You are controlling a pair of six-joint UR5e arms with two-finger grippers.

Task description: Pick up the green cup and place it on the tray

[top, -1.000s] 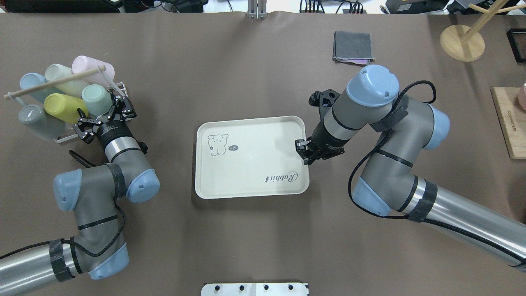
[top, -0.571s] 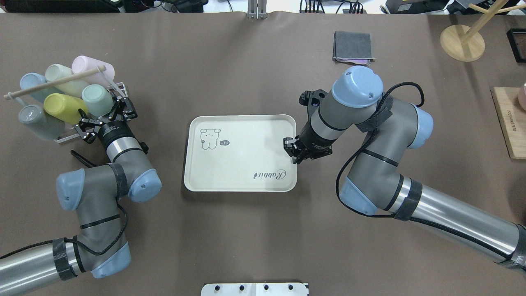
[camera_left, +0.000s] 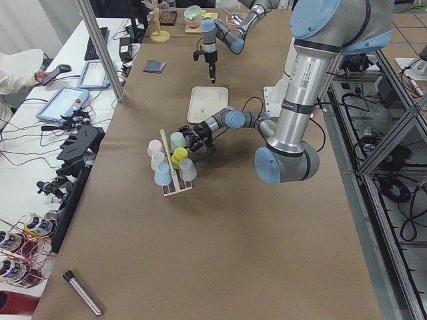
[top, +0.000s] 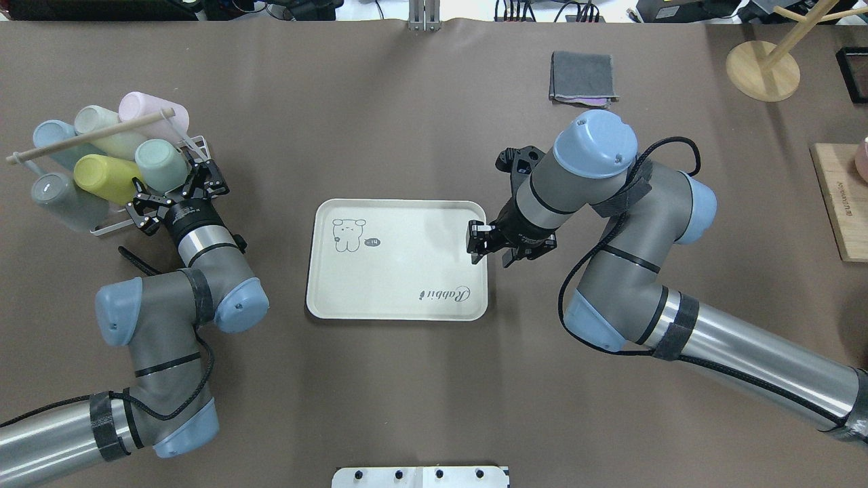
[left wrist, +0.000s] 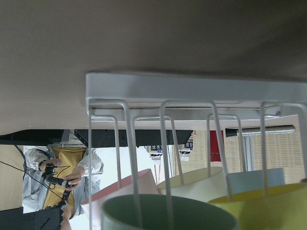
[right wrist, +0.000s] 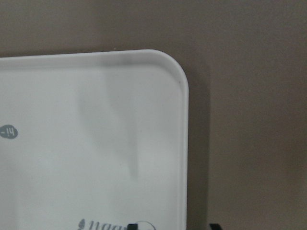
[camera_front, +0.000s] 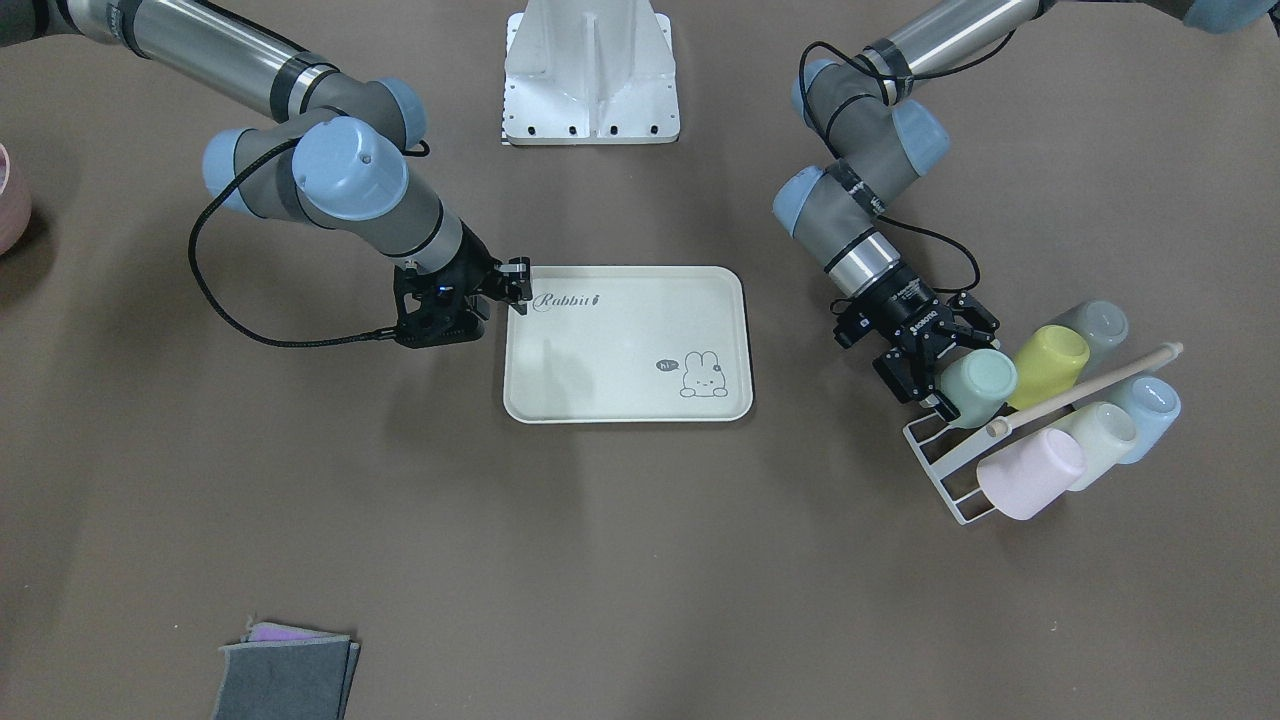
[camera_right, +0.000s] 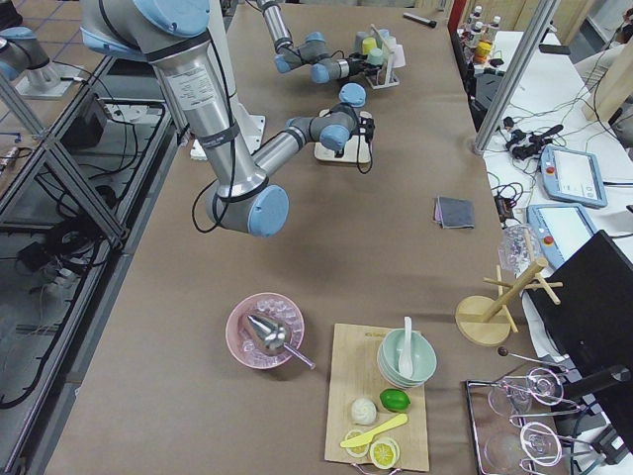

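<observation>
Seeing the left gripper, jaws spread, beside the pale mint-green plastic cup; we've got right gripper jaws open astride the cream rectangular tray rim.

Left arm reaching to green cup on white rack, tray beyond, right arm above its far end

green cup sits between yellow cup and rack wire, rod crossing the cups behind; tray floor is open, right gripper straddles its right rim.
</observation>
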